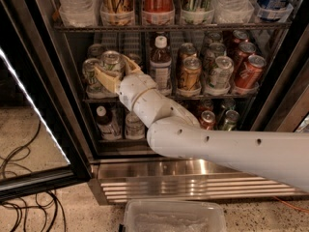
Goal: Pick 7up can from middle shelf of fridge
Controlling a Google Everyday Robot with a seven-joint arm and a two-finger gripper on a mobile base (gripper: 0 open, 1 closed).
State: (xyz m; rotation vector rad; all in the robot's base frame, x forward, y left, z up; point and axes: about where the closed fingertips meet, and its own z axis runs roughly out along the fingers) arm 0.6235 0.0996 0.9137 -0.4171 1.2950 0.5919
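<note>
In the fridge (193, 170), at the middle shelf (195, 97), the claw (112, 70) clasps the 7up can (112, 58) (silvery, pull-tab top).

One claw (112, 66) at the middle shelf's (217, 96) left lanes — one 7up can (112, 58) by it; six tall bottles (72, 4) above — one clear bin (174, 216) below.

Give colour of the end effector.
Tan, camera view; end effector is at the 7up can, left side of the middle shelf.
</note>
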